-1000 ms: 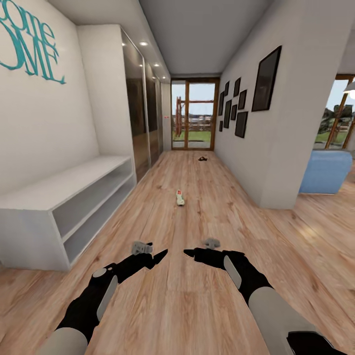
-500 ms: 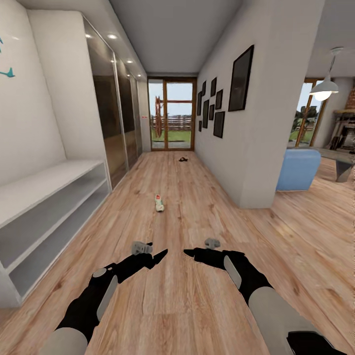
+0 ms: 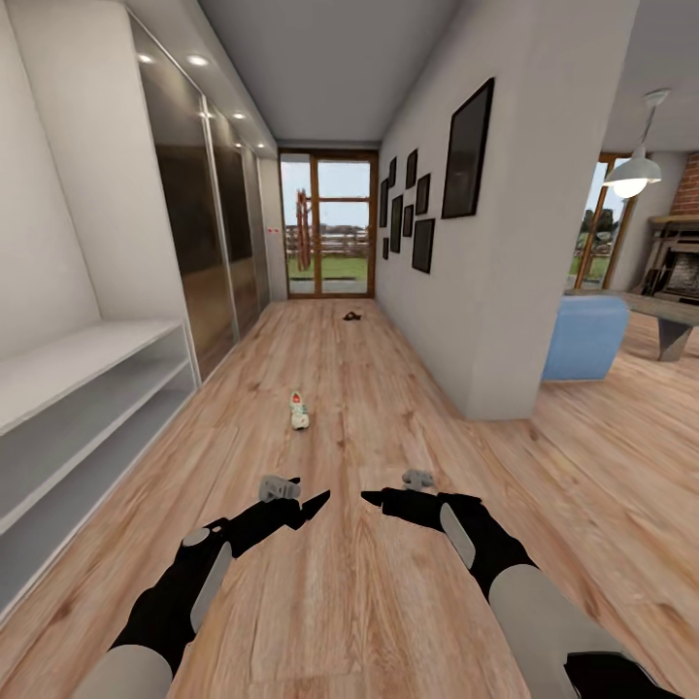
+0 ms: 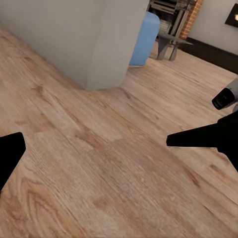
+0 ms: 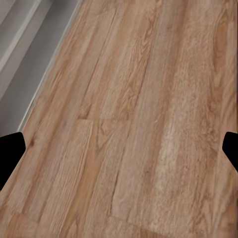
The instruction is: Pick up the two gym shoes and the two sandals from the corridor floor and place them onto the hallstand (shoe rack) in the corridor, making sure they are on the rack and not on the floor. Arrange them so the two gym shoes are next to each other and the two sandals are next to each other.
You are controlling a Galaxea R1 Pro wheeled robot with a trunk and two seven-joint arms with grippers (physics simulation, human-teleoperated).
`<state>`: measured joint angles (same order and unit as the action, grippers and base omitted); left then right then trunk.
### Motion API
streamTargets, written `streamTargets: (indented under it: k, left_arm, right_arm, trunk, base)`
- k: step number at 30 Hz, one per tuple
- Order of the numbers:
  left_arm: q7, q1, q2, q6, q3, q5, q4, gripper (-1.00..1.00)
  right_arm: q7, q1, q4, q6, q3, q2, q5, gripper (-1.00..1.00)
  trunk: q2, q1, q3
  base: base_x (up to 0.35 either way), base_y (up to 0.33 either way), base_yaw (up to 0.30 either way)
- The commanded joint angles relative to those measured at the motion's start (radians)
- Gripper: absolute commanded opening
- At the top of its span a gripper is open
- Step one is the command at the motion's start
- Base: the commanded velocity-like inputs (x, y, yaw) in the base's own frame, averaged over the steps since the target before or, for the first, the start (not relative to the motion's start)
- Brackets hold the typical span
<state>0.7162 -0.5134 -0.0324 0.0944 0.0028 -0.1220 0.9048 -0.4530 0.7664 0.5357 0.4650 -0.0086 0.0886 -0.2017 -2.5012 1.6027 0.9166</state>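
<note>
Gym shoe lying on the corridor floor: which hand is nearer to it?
Left. The gym shoe lies ahead, almost in line with the left hand; the right hand sits farther off to its right.

White lace-up sneaker with red accents (image 3: 299, 411) lies on light wood-plank corridor floor (image 3: 388, 582), mid-corridor, ahead of both arms. Dark brown sandals (image 3: 351, 316) lie far behind it, near glazed wood-framed door (image 3: 326, 225) at corridor end. Low white open-shelf unit (image 3: 68, 427) along left wall. Blue upholstered seat (image 3: 585, 335) right, behind wall corner.
</note>
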Motion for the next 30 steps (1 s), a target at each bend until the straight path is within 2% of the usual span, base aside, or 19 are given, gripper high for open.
streamTargets:
  k: [1, 30]
  left_arm:
    - [0.003, 0.0, 0.0, 0.01, 0.0, -0.01, 0.0, 1.0]
    - [0.003, 0.0, 0.0, 0.01, 0.0, -0.01, 0.0, 1.0]
  right_arm:
    - [0.0, 0.0, 0.001, 0.007, -0.001, 0.0, -0.007, 1.0]
    - [0.0, 0.001, 0.001, 0.007, -0.001, 0.0, -0.005, 1.0]
  trunk:
    - [0.0, 0.0, 0.001]
    - [0.0, 0.0, 0.001]
  base:
    - [0.349, -0.076, -0.001]
    - [0.349, -0.072, 0.0]
